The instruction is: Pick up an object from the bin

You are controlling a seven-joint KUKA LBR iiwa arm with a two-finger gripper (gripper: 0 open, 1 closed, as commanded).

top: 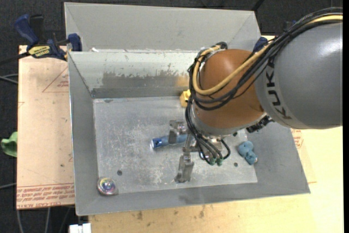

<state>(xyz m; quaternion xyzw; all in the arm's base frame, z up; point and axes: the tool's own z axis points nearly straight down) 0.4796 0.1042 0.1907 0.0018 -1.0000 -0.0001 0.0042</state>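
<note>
Four small things lie in the grey bin (125, 117). Nearest my hand (181, 149), mid-floor, is a small blue piece (161, 143) just at its left. A pale blue lump (246, 152) sits to the right, a round shiny cap (107, 186) in the near-left corner, and something yellow (185, 97) is half hidden by my orange wrist cover (226, 90). Whether my hand is apart or together I cannot tell.
</note>
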